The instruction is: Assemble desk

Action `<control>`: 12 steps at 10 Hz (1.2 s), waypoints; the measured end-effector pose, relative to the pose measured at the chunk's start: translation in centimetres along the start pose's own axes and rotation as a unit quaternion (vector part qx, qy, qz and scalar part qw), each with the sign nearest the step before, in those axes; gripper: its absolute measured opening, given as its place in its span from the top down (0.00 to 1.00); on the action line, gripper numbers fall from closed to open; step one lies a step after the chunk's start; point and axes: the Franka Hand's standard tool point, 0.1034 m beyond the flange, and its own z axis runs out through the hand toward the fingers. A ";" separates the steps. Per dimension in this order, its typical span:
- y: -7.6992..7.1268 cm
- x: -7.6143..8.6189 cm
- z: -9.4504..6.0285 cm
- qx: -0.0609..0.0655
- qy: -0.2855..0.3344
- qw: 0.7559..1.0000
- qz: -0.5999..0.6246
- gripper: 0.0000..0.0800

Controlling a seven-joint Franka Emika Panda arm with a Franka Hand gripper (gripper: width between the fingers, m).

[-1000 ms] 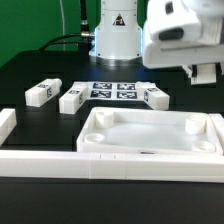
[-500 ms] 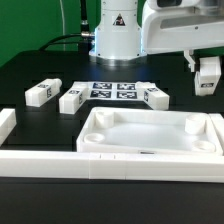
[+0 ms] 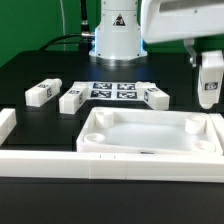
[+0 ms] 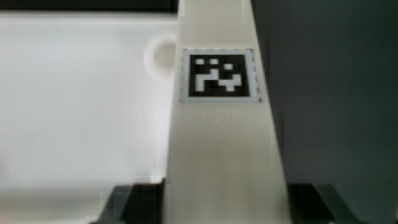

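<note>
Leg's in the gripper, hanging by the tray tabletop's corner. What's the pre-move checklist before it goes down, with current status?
1. Grip: the gripper is shut on the short square white plastic leg, with a finger on each side: ok.
2. Leg attitude: upright in the exterior view: ok.
3. Leg lined up over the corner of the large white plastic tray-like tabletop at the exterior view's right: depth unclear: cannot tell.
4. Tabletop front edge along the long low white border wall: looks flush: ok.
5. Path: the three loose white legs lie by the marker board, away from the held leg: ok.
</note>
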 end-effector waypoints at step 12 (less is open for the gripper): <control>1.2 3.6 -1.9 -0.012 0.137 0.989 -0.043 0.64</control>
